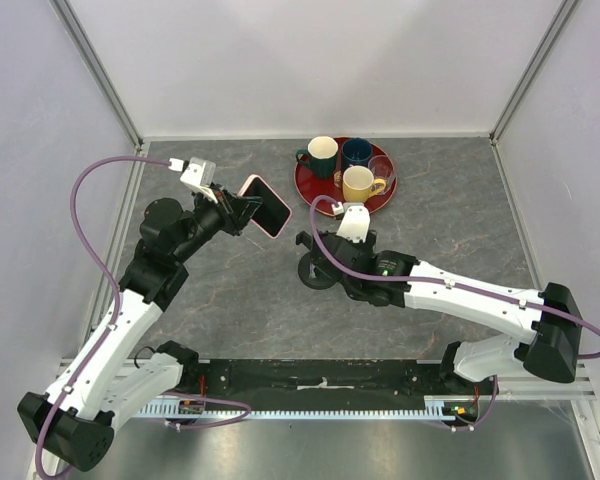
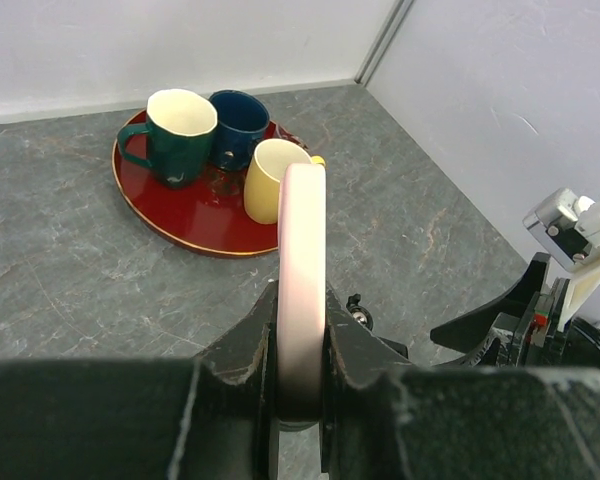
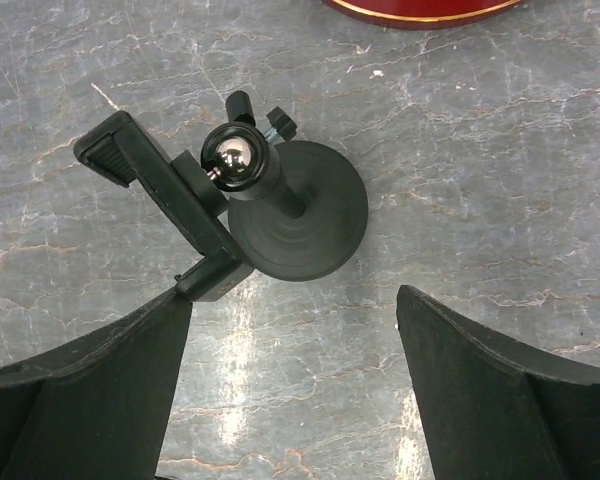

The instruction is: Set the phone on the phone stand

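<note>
- The left end effector pinched the phone on edge; the phone stand stood right of it
- The right end effector hung spread over that stand

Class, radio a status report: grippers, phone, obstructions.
Left gripper: jaws shut on phone, off table. Right gripper: jaws open at phone stand. Mug tray stands apart.

A round red tray sits on the grey tabletop near the far edge. It holds a green mug, a blue mug, a yellow mug and a glass.
</note>
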You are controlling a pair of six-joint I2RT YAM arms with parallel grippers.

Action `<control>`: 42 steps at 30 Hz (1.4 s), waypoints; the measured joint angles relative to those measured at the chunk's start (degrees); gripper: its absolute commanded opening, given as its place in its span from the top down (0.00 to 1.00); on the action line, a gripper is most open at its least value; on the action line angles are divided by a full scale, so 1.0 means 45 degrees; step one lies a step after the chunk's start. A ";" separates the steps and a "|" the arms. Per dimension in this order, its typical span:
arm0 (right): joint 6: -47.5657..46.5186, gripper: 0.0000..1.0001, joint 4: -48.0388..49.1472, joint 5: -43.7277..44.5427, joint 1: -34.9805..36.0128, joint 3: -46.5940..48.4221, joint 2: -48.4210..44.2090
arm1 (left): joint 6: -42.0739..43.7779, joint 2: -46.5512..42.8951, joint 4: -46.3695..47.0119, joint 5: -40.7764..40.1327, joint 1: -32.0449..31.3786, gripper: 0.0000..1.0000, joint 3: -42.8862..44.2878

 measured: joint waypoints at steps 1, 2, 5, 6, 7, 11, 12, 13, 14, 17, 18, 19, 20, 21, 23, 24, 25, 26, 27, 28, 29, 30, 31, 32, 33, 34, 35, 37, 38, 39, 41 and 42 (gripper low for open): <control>0.0000 0.10 -0.0029 0.0063 0.0000 0.0000 -0.0024 | 0.0000 0.0010 0.0000 0.0019 0.0000 0.98 0.0000; -0.0010 0.10 -0.0068 0.0131 0.0000 0.0000 -0.0063 | 0.0000 0.0024 0.0000 0.0073 0.0000 0.98 0.0005; -0.0058 0.10 -0.0175 0.0272 0.0000 -0.0010 -0.0228 | -0.0005 0.0112 0.0000 0.0272 0.0010 0.98 0.0005; -0.0092 0.10 -0.0219 0.0330 0.0000 -0.0015 -0.0296 | -0.0005 0.0141 0.0000 0.0316 0.0010 0.98 0.0005; -0.0136 0.11 -0.0248 0.0369 0.0000 -0.0029 -0.0374 | -0.0005 0.0165 0.0000 0.0335 0.0010 0.98 0.0010; -0.0398 0.12 -0.0364 0.0544 0.0000 -0.0199 -0.0733 | -0.0005 0.0209 0.0000 0.0520 0.0010 0.98 0.0010; -0.0495 0.13 -0.0408 0.0597 -0.0015 -0.0238 -0.0826 | -0.0005 0.0228 0.0005 0.0593 0.0010 0.98 0.0015; -0.0583 0.14 -0.0423 0.0627 -0.0053 -0.0257 -0.0889 | -0.0005 0.0267 0.0010 0.0675 0.0010 0.98 0.0015; -0.0656 0.16 -0.0427 0.0631 -0.0092 -0.0272 -0.0933 | -0.0010 0.0306 0.0010 0.0777 0.0010 0.98 0.0015; -0.0971 0.18 -0.0447 0.0656 -0.0238 -0.0321 -0.1030 | -0.0010 0.0481 0.0019 0.1243 0.0015 0.98 0.0029; -0.1078 0.18 -0.0437 0.0656 -0.0262 -0.0340 -0.1035 | -0.0015 0.0559 0.0039 0.1452 0.0015 0.98 0.0039; -0.1214 0.19 -0.0432 0.0661 -0.0287 -0.0364 -0.1044 | -0.0015 0.0612 0.0068 0.1661 0.0015 0.98 0.0039; -0.1409 0.19 -0.0413 0.0651 -0.0340 -0.0393 -0.1064 | -0.0024 0.0675 0.0107 0.1982 0.0015 0.98 0.0039; -0.1617 0.20 -0.0379 0.0636 -0.0369 -0.0423 -0.1069 | -0.0039 0.0733 0.0180 0.2273 0.0019 0.98 0.0044; -0.1996 0.23 -0.0233 0.0471 -0.0510 -0.0520 -0.1122 | -0.0097 0.0865 0.0408 0.3021 0.0024 0.98 0.0049; -0.2225 0.25 -0.0185 0.0321 -0.0588 -0.0573 -0.1175 | -0.0121 0.0937 0.0534 0.3390 0.0019 0.98 0.0063; -0.2424 0.29 -0.0131 0.0189 -0.0704 -0.0607 -0.1205 | -0.0155 0.0996 0.0656 0.3716 0.0019 0.98 0.0078; -0.2608 0.32 -0.0083 0.0049 -0.0840 -0.0607 -0.1229 | -0.0165 0.1044 0.0743 0.3968 0.0019 0.98 0.0087; -0.2817 0.34 0.0005 -0.0097 -0.1005 -0.0607 -0.1253 | -0.0189 0.1083 0.0840 0.4235 0.0019 0.98 0.0087; -0.3021 0.36 0.0102 -0.0272 -0.1180 -0.0607 -0.1277 | -0.0199 0.1107 0.0899 0.4405 0.0015 0.98 0.0087; -0.3167 0.37 0.0155 -0.0398 -0.1292 -0.0612 -0.1297 | -0.0199 0.1112 0.0937 0.4532 0.0010 0.98 0.0087; -0.3390 0.37 0.0253 -0.0597 -0.1462 -0.0631 -0.1341 | -0.0199 0.1122 0.0986 0.4643 0.0010 0.98 0.0087; -0.3643 0.38 0.0345 -0.0772 -0.1622 -0.0665 -0.1379 | -0.0204 0.1122 0.1049 0.4711 0.0010 0.98 0.0087; -0.3827 0.39 0.0447 -0.0942 -0.1744 -0.0714 -0.1409 | -0.0204 0.1132 0.1103 0.4799 0.0010 0.98 0.0087; -0.4095 0.39 0.0578 -0.1161 -0.1880 -0.0772 -0.1452 | -0.0204 0.1137 0.1137 0.4886 0.0010 0.98 0.0092; -0.4381 0.40 0.0729 -0.1365 -0.2001 -0.0840 -0.1486 | -0.0204 0.1141 0.1151 0.4915 0.0010 0.98 0.0092; -0.4673 0.40 0.0903 -0.1588 -0.2113 -0.0899 -0.1506 | -0.0204 0.1161 0.1161 0.4945 0.0010 0.98 0.0092; -0.5251 0.42 0.1258 -0.2074 -0.2293 -0.1035 -0.1530 | -0.0204 0.1205 0.1161 0.4988 0.0010 0.98 0.0102; -0.5489 0.43 0.1409 -0.2307 -0.2370 -0.1112 -0.1540 | -0.0204 0.1234 0.1161 0.4993 0.0010 0.98 0.0107; -0.5838 0.44 0.1710 -0.2676 -0.2497 -0.1253 -0.1554 | -0.0204 0.1273 0.1166 0.4993 0.0010 0.98 0.0121; -0.6436 0.48 0.2142 -0.3230 -0.2681 -0.1569 -0.1632 | -0.0204 0.1341 0.1171 0.4998 0.0010 0.98 0.0136; -0.6679 0.50 0.2283 -0.3444 -0.2725 -0.1695 -0.1685 | -0.0204 0.1370 0.1161 0.4998 0.0010 0.98 0.0136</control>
